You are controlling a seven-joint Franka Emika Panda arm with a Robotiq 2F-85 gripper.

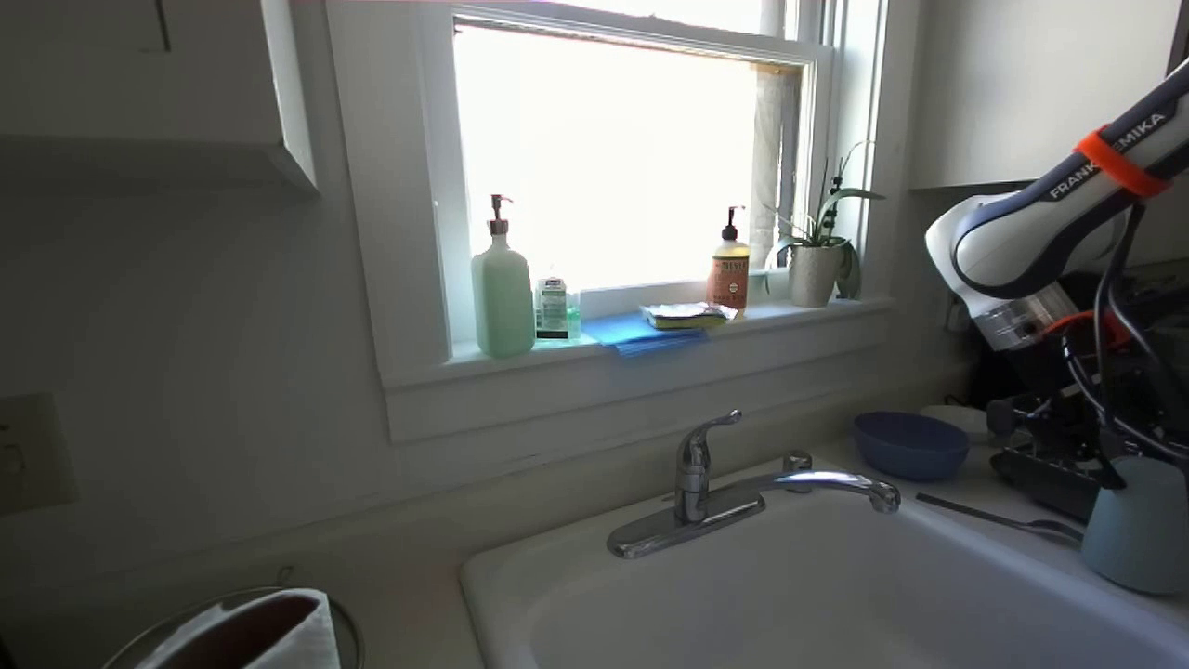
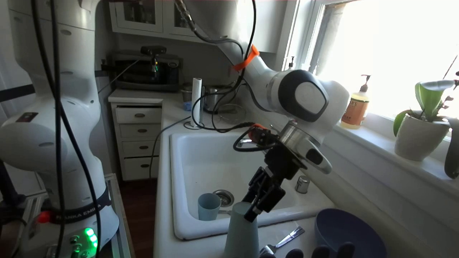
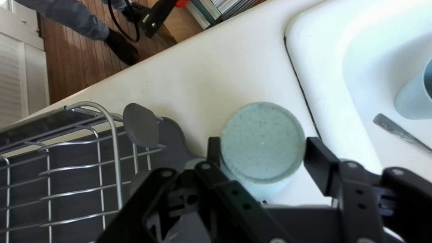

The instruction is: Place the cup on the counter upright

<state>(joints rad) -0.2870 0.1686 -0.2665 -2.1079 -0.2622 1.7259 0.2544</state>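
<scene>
Inverted cup (image 3: 263,141) on the counter (image 3: 202,74), centre of the wrist view; gripper (image 3: 262,148) parted to about the cup's width, one finger either side; it grips the cup

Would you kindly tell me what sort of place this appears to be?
It looks like a kitchen, probably in a home: there is a white sink with a chrome faucet, and a wire dish rack on the counter.

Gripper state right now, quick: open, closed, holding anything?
Gripper: fingers on opposite sides of the upside-down cup; closed on it.
</scene>
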